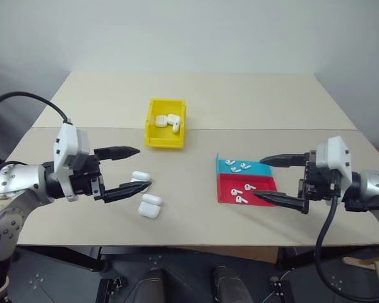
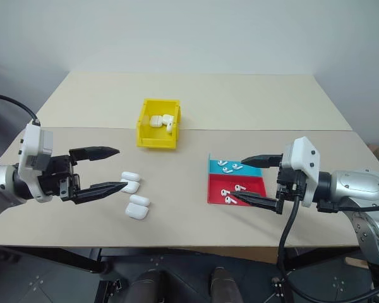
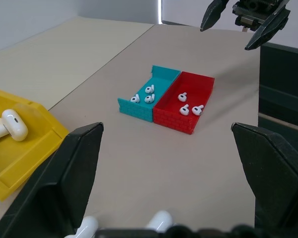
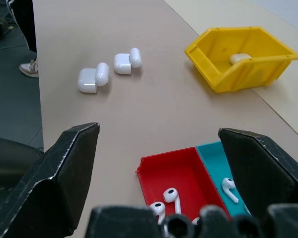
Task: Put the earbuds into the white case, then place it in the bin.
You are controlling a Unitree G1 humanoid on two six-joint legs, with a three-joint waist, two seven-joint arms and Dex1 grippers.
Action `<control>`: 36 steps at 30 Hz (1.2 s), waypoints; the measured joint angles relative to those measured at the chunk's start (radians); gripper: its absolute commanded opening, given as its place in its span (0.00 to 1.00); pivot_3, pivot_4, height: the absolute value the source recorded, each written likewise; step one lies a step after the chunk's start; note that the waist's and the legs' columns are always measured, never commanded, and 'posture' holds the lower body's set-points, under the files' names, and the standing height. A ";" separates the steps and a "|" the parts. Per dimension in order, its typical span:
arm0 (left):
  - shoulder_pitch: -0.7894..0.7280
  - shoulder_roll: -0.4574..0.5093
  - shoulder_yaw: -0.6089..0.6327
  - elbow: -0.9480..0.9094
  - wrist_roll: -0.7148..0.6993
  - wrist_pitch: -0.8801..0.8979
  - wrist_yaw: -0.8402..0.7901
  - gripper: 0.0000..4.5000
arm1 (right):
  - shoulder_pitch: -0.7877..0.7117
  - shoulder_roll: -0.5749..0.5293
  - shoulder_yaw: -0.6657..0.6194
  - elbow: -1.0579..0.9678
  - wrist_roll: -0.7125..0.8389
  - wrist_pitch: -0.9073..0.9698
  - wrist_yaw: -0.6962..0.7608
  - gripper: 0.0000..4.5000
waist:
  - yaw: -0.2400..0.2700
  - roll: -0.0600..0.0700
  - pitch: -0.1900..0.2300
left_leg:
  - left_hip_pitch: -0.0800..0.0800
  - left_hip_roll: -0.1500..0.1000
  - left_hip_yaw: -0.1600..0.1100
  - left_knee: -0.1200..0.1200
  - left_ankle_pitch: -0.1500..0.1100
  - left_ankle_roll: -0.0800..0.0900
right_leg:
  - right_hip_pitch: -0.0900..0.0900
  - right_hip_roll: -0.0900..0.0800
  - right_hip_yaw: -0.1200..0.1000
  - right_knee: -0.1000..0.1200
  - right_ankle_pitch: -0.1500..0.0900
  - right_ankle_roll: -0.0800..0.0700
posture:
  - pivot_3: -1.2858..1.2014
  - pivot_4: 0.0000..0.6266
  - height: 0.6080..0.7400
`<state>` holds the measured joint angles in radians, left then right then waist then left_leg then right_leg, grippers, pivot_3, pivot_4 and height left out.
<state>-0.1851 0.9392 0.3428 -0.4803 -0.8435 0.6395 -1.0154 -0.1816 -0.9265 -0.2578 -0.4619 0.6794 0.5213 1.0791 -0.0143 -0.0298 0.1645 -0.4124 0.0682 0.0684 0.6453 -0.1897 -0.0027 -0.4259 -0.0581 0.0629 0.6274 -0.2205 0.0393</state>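
Two white cases lie on the table left of centre, and their lids look swung open. Several earbuds rest in the red and blue tray on the right. The yellow bin stands further back and holds more white cases. My left gripper hovers open beside the nearer-to-bin case, one fingertip over it in the head view. My right gripper is open too, its fingers straddling the tray's right side above the earbuds. Nothing is held.
A seam runs across the tabletop under the bin. Bare table lies between the cases and the tray. The table's front edge is on the near side of both grippers. The right gripper shows beyond the tray in the left wrist view.
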 measured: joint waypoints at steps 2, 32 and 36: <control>0.000 0.000 0.000 0.001 -0.009 0.004 -0.002 1.00 | 0.000 0.000 0.000 0.000 0.000 0.000 0.000 0.99 | 0.000 0.000 0.000 | 0.000 0.000 0.000 0.000 0.000 0.000 | 0.000 0.000 0.000 0.000 0.000 0.000 | 0.52 0.24 1.00; -0.220 0.171 -0.339 0.016 0.113 0.495 0.261 1.00 | -0.022 -0.004 0.007 -0.033 -0.005 0.012 -0.058 0.99 | 0.003 -0.002 0.001 | -0.002 0.000 0.000 0.000 0.000 0.000 | -0.002 0.000 0.000 0.000 0.000 0.000 | 0.52 0.24 1.00; -0.366 0.116 -0.452 0.038 0.135 0.626 0.304 1.00 | -0.007 0.002 0.008 -0.052 -0.004 0.014 -0.082 0.99 | 0.002 -0.004 0.002 | -0.003 -0.001 0.000 0.000 0.000 0.000 | -0.002 0.000 0.000 0.000 0.000 0.001 | 0.52 0.24 1.00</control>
<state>-0.5506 1.0555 -0.1094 -0.4423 -0.7081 1.2656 -0.7111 -0.1886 -0.9245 -0.2501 -0.5142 0.6757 0.5355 0.9974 -0.0124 -0.0335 0.1666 -0.4149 0.0673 0.0680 0.6449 -0.1897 -0.0026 -0.4280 -0.0577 0.0630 0.6273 -0.2205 0.0399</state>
